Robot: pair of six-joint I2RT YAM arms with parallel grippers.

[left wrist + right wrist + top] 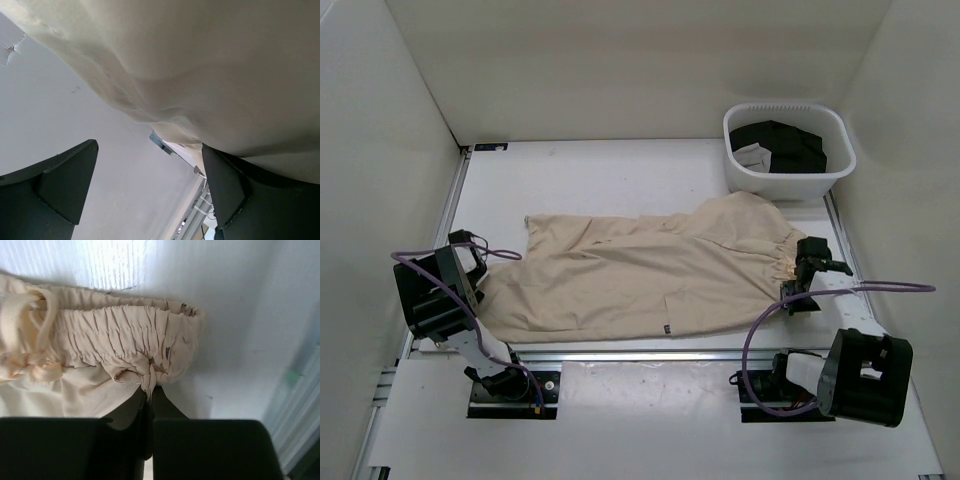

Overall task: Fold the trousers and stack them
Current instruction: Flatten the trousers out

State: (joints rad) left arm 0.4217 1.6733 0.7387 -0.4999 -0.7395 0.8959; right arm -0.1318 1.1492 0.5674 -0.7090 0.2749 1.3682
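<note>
The beige trousers (pixel 640 275) lie spread flat across the table, waistband to the right, legs to the left, with a small dark tag (pixel 666 328) near the front edge. My right gripper (pixel 798 285) is shut on a pinch of the gathered elastic waistband (pixel 150 377), close to the drawstring (pixel 25 325). My left gripper (pixel 480 262) sits at the leg ends, jaws wide open with bare table between its fingers (pixel 65 185). Trouser cloth (pixel 210 70) drapes over its upper field and against the right finger.
A white basket (pixel 745 172) holding black garments and a light grey cloth stands at the back right corner. White enclosure walls surround the table. An aluminium rail (pixel 650 352) runs along the front edge between the arm bases.
</note>
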